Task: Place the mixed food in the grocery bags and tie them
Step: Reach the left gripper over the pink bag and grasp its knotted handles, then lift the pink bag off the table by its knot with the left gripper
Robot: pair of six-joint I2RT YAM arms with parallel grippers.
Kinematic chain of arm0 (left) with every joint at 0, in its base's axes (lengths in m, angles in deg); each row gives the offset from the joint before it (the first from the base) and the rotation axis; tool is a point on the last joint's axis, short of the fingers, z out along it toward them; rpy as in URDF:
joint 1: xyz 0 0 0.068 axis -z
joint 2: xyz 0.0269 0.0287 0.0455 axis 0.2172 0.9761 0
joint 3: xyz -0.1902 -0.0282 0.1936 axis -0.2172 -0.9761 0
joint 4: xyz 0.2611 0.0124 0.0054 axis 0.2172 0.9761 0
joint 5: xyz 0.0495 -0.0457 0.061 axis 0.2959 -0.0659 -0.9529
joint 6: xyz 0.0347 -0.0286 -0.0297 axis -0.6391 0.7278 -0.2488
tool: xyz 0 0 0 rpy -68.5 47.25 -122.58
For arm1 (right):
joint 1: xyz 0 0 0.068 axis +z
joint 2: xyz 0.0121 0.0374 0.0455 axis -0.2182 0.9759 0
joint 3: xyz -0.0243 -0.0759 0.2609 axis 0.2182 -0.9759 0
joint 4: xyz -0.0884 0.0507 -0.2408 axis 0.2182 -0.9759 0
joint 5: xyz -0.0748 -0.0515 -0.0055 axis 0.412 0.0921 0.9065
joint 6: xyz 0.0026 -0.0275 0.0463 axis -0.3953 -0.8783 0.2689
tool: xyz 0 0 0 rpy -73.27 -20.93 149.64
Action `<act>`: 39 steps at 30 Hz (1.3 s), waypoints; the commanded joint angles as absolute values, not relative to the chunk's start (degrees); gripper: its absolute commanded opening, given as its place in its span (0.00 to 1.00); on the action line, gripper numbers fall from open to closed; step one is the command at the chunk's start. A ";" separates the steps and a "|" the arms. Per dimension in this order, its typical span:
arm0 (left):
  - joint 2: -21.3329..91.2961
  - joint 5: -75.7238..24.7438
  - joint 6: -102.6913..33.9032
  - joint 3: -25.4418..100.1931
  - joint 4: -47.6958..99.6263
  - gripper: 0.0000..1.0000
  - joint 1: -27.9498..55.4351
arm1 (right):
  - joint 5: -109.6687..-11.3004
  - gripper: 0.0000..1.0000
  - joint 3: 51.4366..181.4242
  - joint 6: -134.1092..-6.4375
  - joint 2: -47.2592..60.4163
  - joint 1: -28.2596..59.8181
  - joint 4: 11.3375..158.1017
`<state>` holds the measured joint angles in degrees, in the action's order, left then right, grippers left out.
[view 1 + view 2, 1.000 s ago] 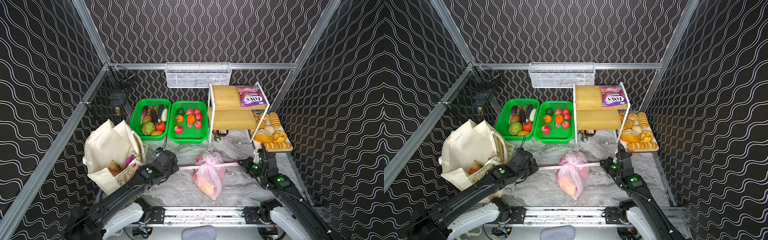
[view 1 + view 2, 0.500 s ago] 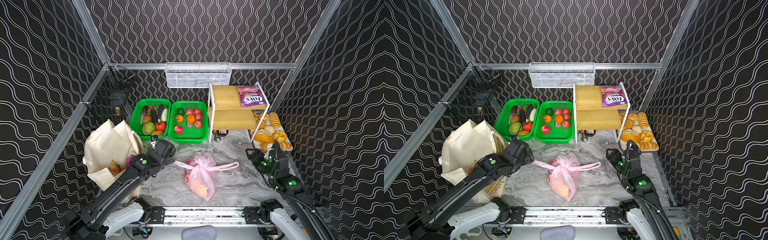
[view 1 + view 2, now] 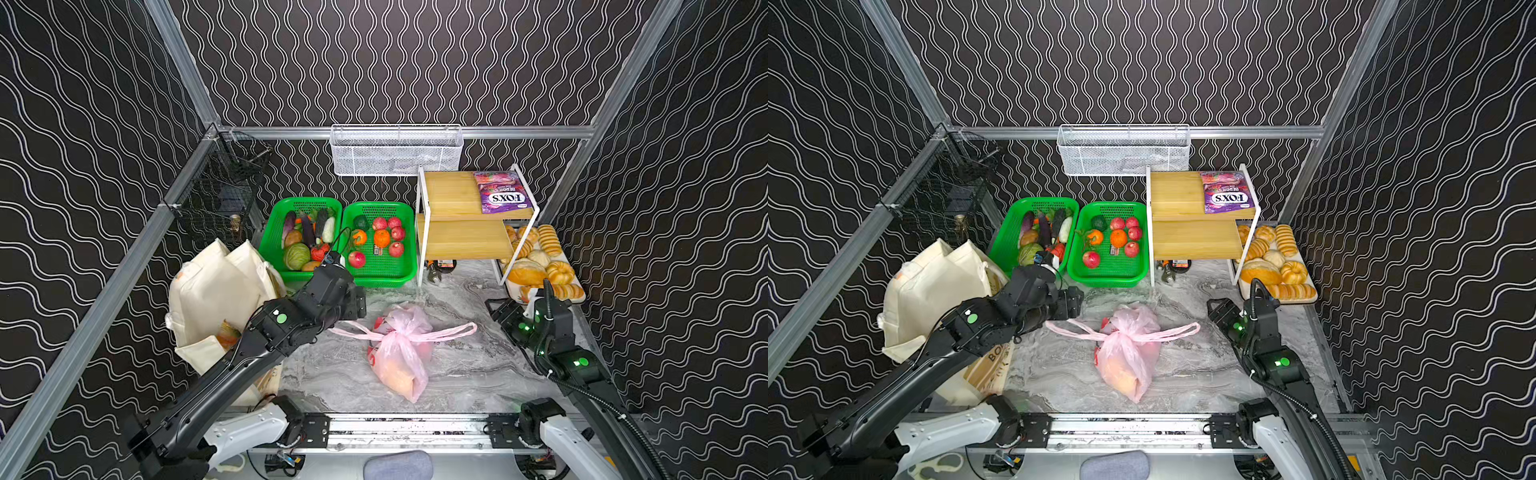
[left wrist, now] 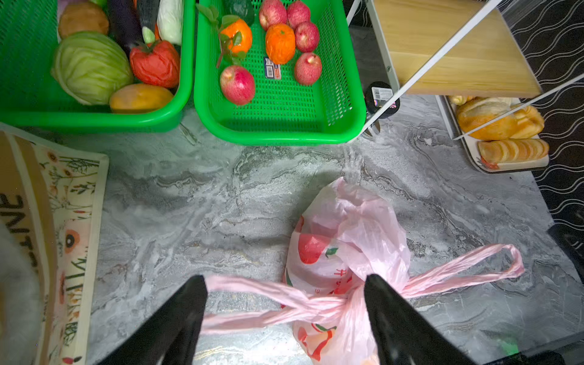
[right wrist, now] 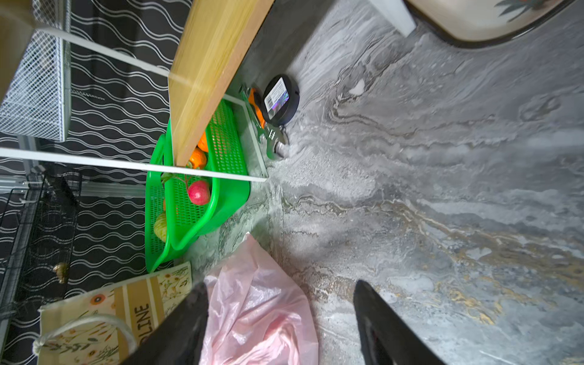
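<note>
Left wrist: L gripper (image 4: pixel 285 278) wide, pink bag (image 4: pixel 354 221) handle btwn jaws, ungripped | right wrist: R gripper (image 5: pixel 279 282) wide, empty

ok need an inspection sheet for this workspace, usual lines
Surface: grey marble-look tabletop, bare around the bag.
Job's things: pink plastic bag on its side mid-table, tied at the neck; canvas tote at left, goods inside.
Clutter: green baskets of produce, wooden rack with purple FOX'S packet, bread rolls, black disc under the rack.
Grippers: left gripper open, a bag handle lying between its fingers, unpinched; right gripper open, holding nothing.
Cables: black cable along the right arm; none seen lying on the tabletop.
Surroundings: wave-patterned walls, aluminium frame, white mesh bin, black wire basket.
</note>
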<state>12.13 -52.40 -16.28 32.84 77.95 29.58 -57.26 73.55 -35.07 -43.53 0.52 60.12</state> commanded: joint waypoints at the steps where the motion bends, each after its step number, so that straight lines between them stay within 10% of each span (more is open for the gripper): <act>1: 11.85 -47.24 -21.52 32.58 75.21 0.78 29.94 | -59.99 0.74 73.93 -34.81 -42.81 0.63 63.52; 11: 34.83 -39.77 -30.20 35.70 77.36 0.91 47.00 | -61.51 0.74 74.39 -34.69 -41.28 0.59 63.92; 30: 47.63 -46.12 -36.38 37.98 77.26 0.99 47.57 | -62.63 0.74 72.88 -34.00 -42.29 0.58 63.73; 39: 42.74 -47.62 -37.85 38.31 77.22 0.25 47.39 | -62.70 0.74 71.80 -33.93 -42.74 0.58 64.09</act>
